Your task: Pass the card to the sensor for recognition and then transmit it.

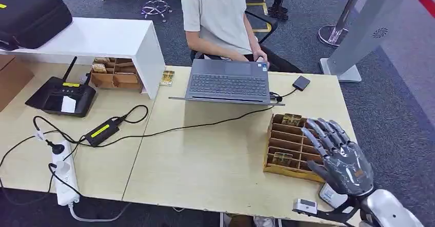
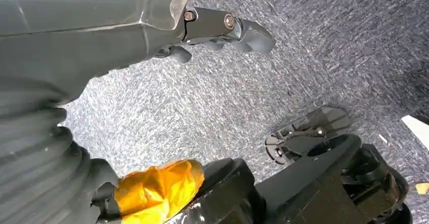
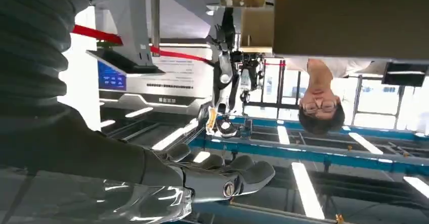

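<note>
the task looks barely begun: the right robot hand [image 1: 341, 158] hovers released, fingers spread, over the wooden card rack [image 1: 287, 147] at 4 o'clock on the desk [image 1: 205, 160], where a card [image 1: 282, 159] sits slotted. sensor [image 1: 61, 98] at 9 o'clock awaits. left robot hand [image 2: 222, 29] hangs open, holding nothing.

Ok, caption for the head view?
Robot's right hand, fingers spread, hovers over the slotted wooden card rack beside the grey laptop.

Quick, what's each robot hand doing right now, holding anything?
Left robot hand: hangs over the carpet, fingers extended, holding nothing.
Right robot hand: open, fingers spread above the wooden card rack, holding nothing.
</note>
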